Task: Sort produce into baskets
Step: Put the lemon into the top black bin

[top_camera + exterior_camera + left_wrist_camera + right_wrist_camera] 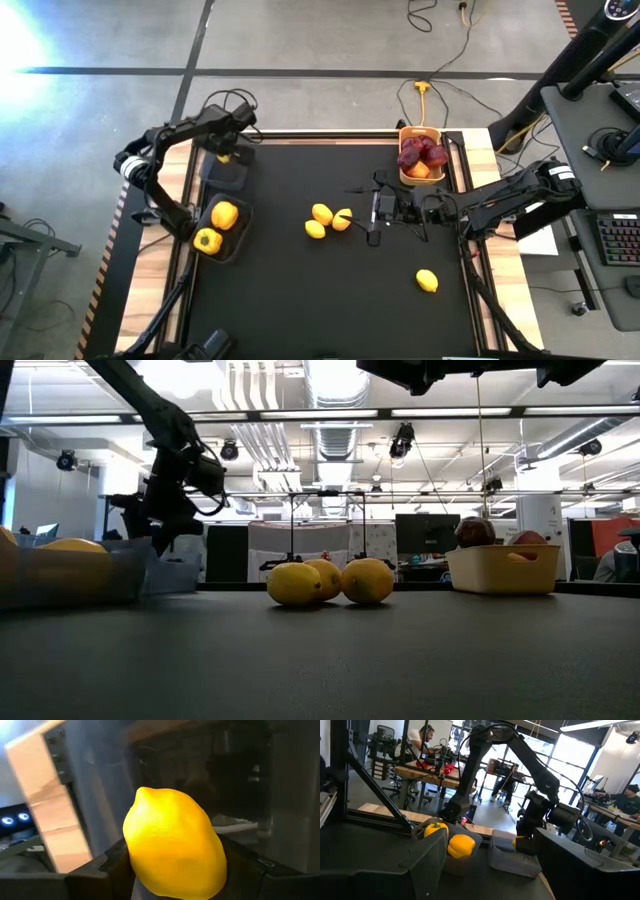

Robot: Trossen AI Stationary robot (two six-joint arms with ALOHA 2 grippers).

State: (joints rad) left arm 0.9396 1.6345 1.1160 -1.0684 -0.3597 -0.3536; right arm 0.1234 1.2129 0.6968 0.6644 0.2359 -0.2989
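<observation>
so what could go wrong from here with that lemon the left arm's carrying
The left tool is shut on a lemon above an open, empty bin, not the black basket holding yellow peppers. Released here, it likely misses the basket and may roll. The right tool hangs open beside three lemons and could nudge them.

- A robotics lab or open workshop hall, not a home.
- Exposed ducts and strip lights run across the high ceiling in the low view.
- Monitors and equipment stand behind the black work table.
- Seated people work at benches in the right wrist view.
- A yellow power cable trails over the concrete floor.
</observation>
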